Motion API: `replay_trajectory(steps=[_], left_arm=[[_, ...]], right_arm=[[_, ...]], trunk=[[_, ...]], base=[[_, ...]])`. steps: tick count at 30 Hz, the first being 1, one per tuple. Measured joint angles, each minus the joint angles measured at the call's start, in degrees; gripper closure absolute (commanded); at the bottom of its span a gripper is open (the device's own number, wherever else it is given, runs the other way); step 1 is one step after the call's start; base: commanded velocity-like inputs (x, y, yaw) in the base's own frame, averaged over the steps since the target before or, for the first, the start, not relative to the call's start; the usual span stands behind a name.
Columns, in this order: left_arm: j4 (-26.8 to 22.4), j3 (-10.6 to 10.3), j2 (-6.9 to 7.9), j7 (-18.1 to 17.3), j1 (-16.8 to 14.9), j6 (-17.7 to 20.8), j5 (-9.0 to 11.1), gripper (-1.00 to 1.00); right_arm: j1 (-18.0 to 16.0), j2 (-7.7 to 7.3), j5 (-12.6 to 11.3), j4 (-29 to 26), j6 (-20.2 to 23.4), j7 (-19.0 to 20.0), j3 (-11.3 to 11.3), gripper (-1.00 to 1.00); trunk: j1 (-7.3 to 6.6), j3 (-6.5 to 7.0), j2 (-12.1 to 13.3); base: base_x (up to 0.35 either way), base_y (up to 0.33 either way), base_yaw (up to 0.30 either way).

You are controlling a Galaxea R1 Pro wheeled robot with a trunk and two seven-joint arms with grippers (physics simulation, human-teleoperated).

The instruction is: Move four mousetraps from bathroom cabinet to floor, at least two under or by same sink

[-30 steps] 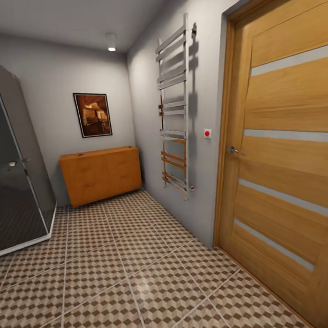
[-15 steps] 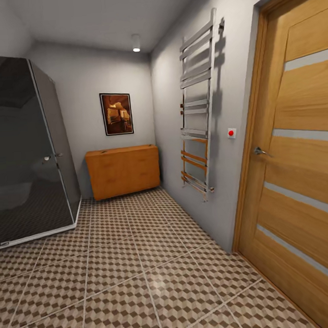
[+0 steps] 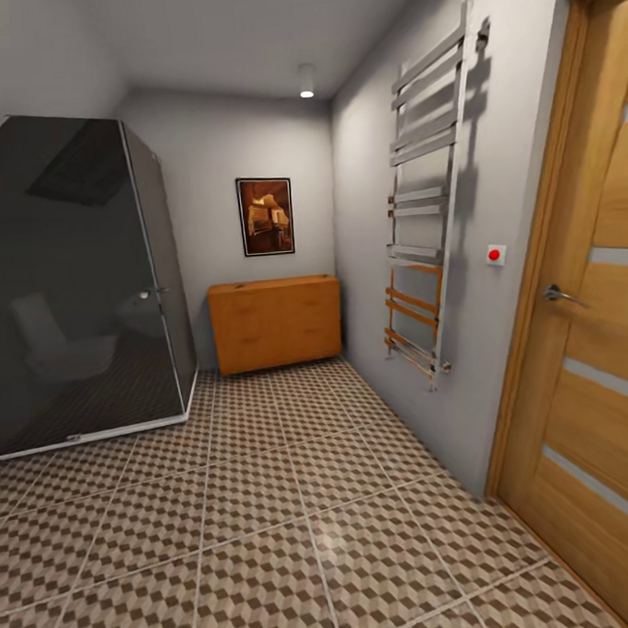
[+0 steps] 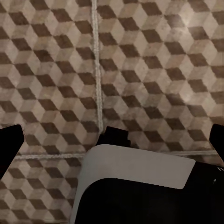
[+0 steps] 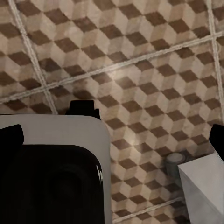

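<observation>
Black finger tips (image 4: 10,142) are seen at the frame edges in the left wrist view, with a white rounded shell (image 4: 140,165) over a glossy black body (image 4: 144,203). The right wrist view shows black finger tips (image 5: 10,137), a white-edged black housing (image 5: 51,172) and a white block (image 5: 203,186).

Grey walls (image 3: 222,144), dark glass shower (image 3: 73,281), towel rail (image 3: 423,207), wooden door (image 3: 601,336)

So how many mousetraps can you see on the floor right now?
0. The patterned tile floor shows no mousetraps up to the orange-brown cabinet at the far wall. Any traps may be hidden inside that cabinet, whose drawers look closed from here.
</observation>
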Motion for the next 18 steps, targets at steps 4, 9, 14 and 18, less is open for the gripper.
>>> replay_trajectory(steps=[4,9,14,18], left_arm=[[0.0,0.0,0.0,0.0,0.0,0.0,0.0,-1.0],[0.0,0.0,0.0,0.0,0.0,0.1,0.0,-1.0],[0.0,0.0,0.0,0.2,0.0,0.5,0.0,-1.0],[0.0,0.0,0.0,0.2,0.0,1.1,0.0,-1.0]], right_arm=[[0.0,0.0,0.0,0.0,0.0,0.0,0.0,-1.0],[0.0,-0.04,0.0,0.0,0.0,0.0,0.0,-1.0],[0.0,-0.03,0.0,0.0,0.1,0.0,0.0,-1.0],[0.0,-0.05,0.0,0.0,0.1,0.0,0.0,-1.0]], trunk=[[0.0,0.0,0.0],[-0.02,0.0,0.0],[-0.03,0.0,0.0],[-0.03,0.0,0.0]], base=[[0.001,0.0,0.26],[0.098,0.0,0.121],[0.257,0.0,0.033],[0.312,0.0,0.006]])
